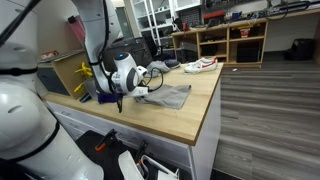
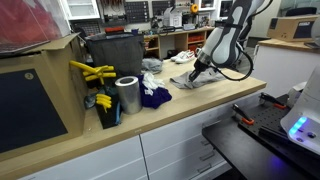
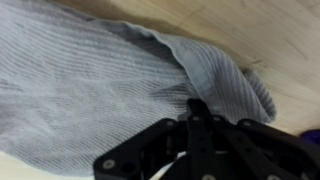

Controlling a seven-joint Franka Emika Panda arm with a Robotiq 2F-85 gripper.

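The wooden desk carries all items under inspection; in both exterior views it runs the length of the workspace. The robot arm bends down over the desk's middle.

A grey cloth lies mostly flat on the desk, roughly central and touching the surface along most of its spread. The wrist view shows it as ribbed knit with one fold ridge running up to the gripper's tips.

A white shoe sits near the far end of the desk, apart from the cloth. In an exterior view a metal can, yellow-handled tools and a dark blue rag stand clustered at the opposite end.

The gripper is down on the cloth, its jaws fully closed together at the fold. Whether fabric is caught between them cannot be confirmed.

Assessment: the work in hand appears to be a grasp at the cloth's fold. A next move calls for opening the jaws to let go, keeping the cloth clear of the shoe.
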